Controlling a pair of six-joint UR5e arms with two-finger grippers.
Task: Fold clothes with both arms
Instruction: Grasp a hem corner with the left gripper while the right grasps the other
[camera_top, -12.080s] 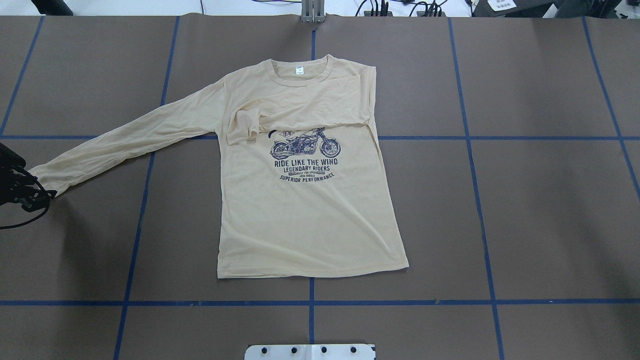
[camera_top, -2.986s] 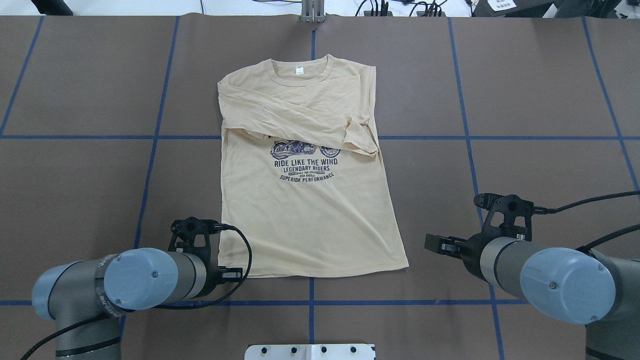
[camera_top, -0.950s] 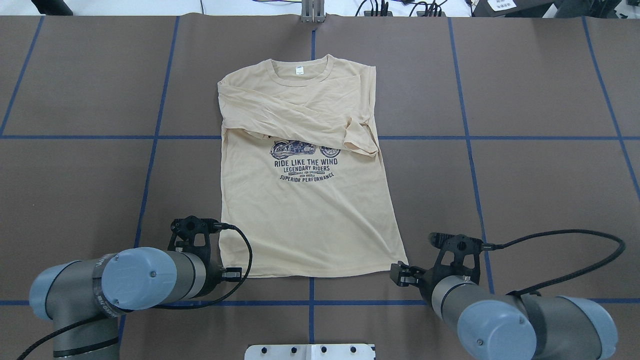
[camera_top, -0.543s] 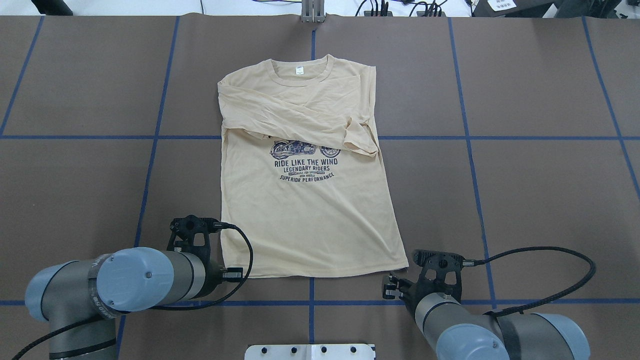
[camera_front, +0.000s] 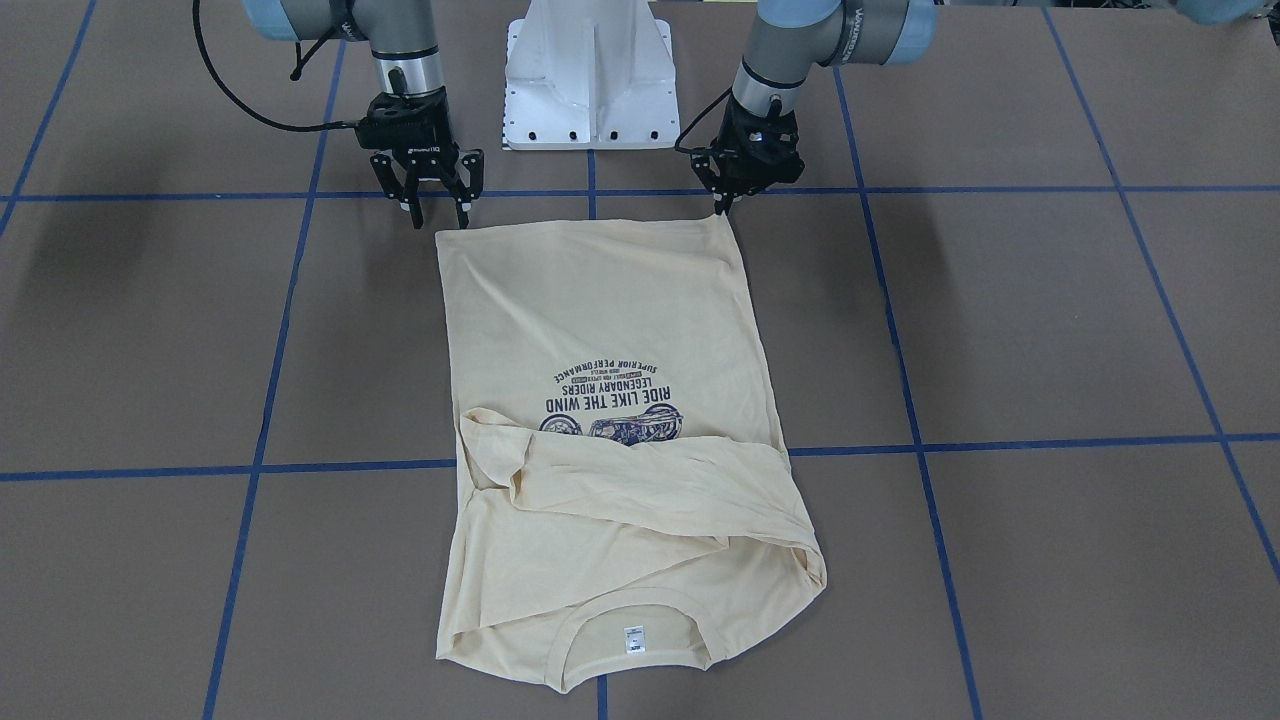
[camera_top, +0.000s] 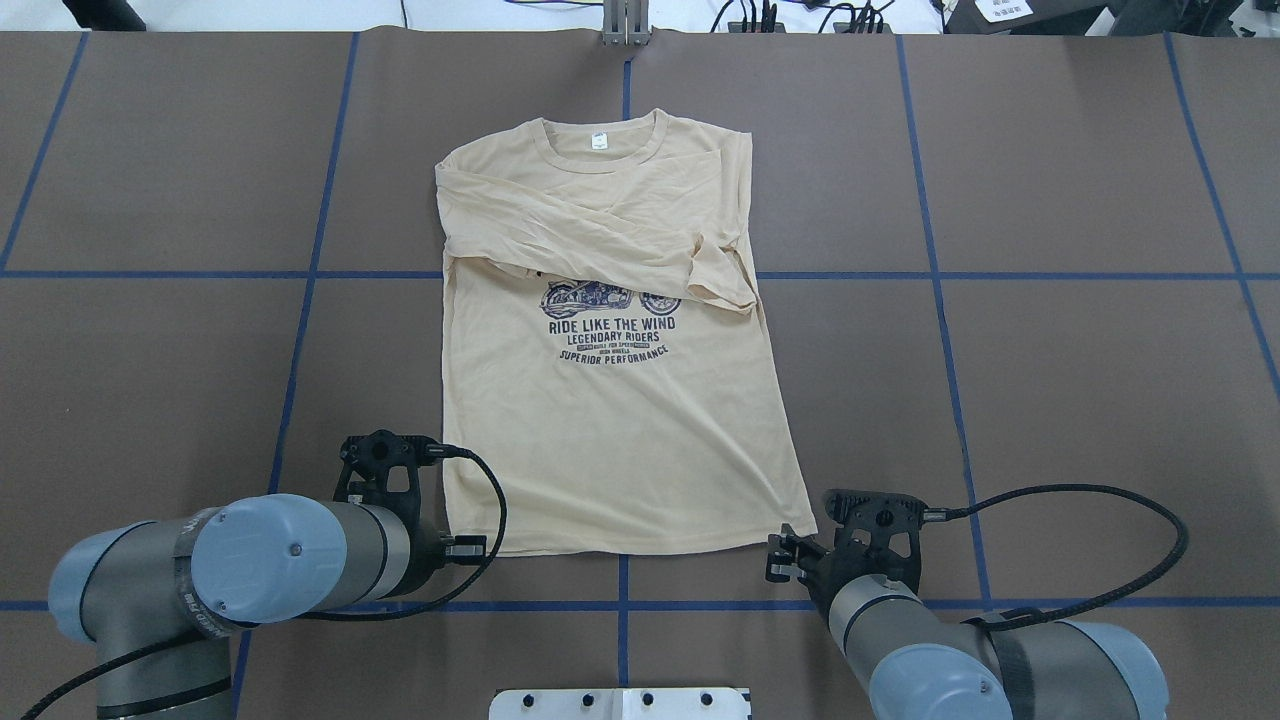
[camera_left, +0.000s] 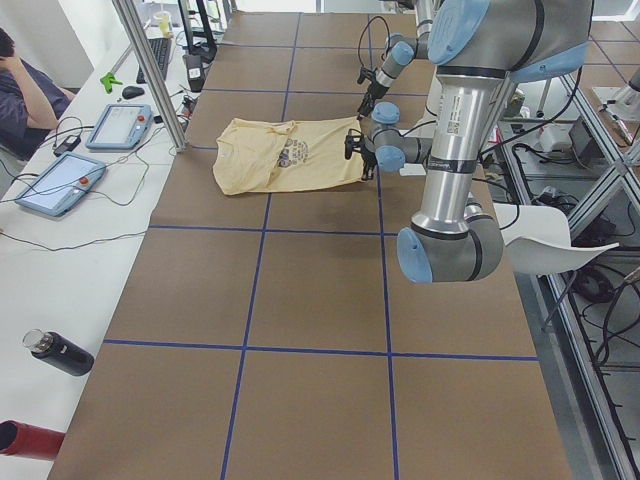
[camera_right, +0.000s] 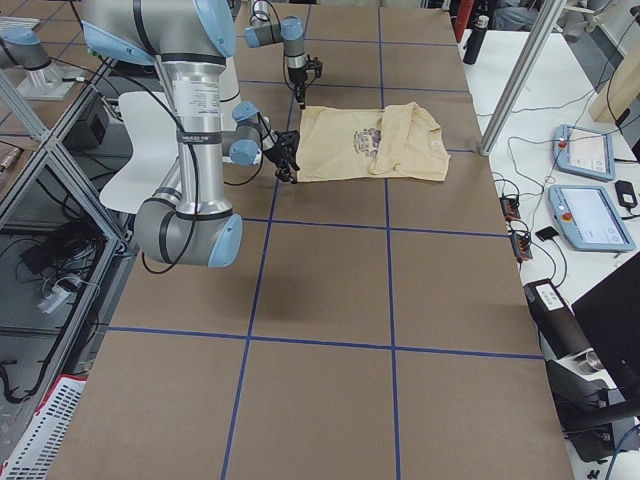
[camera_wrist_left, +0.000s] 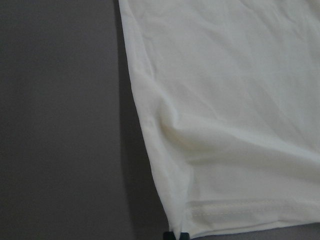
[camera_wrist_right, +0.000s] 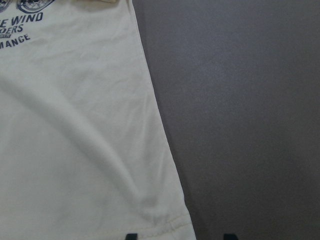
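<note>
Table (camera_front: 1050, 320) of brown panels and blue tape lines carries the T-shirt (camera_front: 600, 310), flat at its middle, with the sleeves crossed over the chest and the top of the print (camera_front: 612, 400). The front-facing view shows both grippers. The left gripper (camera_front: 719, 205) has its jaws pinched together on one hem corner. The right gripper (camera_front: 437, 210) is spread wide over the other corner, holding nothing. Overhead, the left arm (camera_top: 290, 555) hides its own fingers. The neck label (camera_front: 632, 640) faces up.

- left arm (camera_top: 300, 555), right arm (camera_top: 1060, 665): grey-silver tubes, light blue joint caps (one dark screw each)
- black cable (camera_top: 1090, 488) at each wrist
- white pedestal (camera_front: 590, 60), black bolts (camera_top: 587, 699) along plate
</note>
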